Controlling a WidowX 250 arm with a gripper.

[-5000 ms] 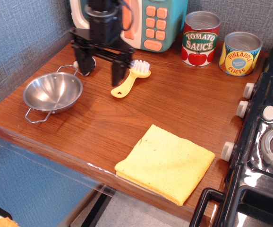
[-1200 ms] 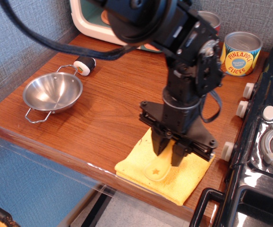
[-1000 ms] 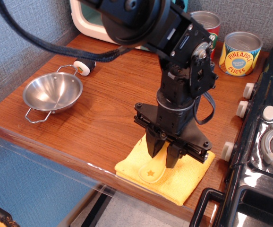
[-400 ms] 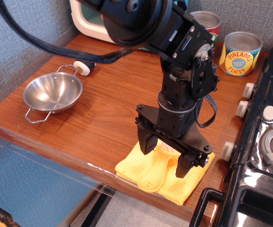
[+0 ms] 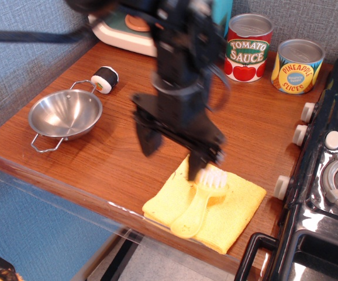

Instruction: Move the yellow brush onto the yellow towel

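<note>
Observation.image: cans read "Tomato Sauce" (image 5: 248, 47) and "Pineapple Slices" (image 5: 296, 66); tool (image 5: 172, 151) spread empty above yellow brush (image 5: 200, 198).

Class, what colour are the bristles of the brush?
White bristles, seen in the only camera view.

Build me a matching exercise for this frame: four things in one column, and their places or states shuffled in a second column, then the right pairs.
Things:
1. yellow brush
2. gripper
3. steel bowl
4. pineapple slices can

Places or states:
A. at the back of the counter, right of the tomato sauce can
B. lying on the yellow towel, bristles up
C. open and blurred, raised above the counter, holding nothing
D. near the counter's left edge

Pairs: 1-B, 2-C, 3-D, 4-A
</note>
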